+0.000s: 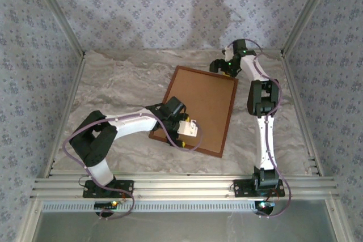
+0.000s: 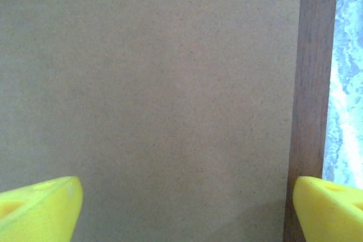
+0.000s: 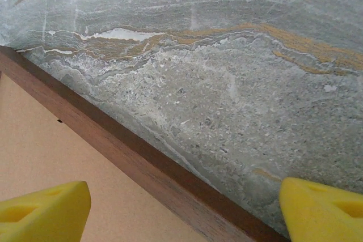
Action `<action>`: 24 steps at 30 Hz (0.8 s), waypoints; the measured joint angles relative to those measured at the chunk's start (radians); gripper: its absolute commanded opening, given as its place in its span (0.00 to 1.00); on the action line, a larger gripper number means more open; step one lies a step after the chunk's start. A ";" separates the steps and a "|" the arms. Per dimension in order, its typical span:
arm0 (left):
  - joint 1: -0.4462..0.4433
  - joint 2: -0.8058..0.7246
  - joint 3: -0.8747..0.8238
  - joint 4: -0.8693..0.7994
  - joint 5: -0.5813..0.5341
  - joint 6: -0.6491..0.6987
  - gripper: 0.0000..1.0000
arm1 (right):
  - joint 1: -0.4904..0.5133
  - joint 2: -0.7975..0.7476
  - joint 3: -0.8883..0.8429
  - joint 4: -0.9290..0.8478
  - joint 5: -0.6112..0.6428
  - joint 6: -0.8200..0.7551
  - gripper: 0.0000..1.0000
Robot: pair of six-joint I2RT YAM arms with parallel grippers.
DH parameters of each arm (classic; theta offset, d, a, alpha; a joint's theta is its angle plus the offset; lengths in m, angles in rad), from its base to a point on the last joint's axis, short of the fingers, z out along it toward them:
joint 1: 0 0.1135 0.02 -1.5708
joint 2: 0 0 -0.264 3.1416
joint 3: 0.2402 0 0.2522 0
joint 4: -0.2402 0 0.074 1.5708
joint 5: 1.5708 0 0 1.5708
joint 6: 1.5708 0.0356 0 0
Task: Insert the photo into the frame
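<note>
The frame [image 1: 229,118] is a thin reddish-brown wooden rectangle lying flat mid-table, with a plain brown backing board [image 1: 204,103] filling it. The photo is hidden. My left gripper [image 1: 190,128] hovers over the frame's near-left part. Its yellow fingers [image 2: 39,208] are spread wide over the board [image 2: 153,83], beside the frame's wooden edge [image 2: 312,83]. My right gripper [image 1: 219,66] is at the frame's far right corner. In the right wrist view that gripper [image 3: 184,211] is open and straddles the frame's edge [image 3: 130,157], with nothing held.
The marbled grey tabletop [image 3: 227,83] surrounds the frame, with free room to its left and at the back. Patterned walls and metal rails [image 1: 181,185] enclose the table.
</note>
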 measured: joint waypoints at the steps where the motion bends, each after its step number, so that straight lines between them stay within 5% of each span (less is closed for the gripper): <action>1: 0.000 0.000 0.000 0.000 0.003 0.002 0.95 | 0.000 0.000 0.003 -0.005 -0.004 0.000 0.88; 24: 0.001 0.071 0.074 -0.061 0.011 0.029 0.93 | 0.000 0.012 0.007 -0.014 -0.111 -0.055 0.76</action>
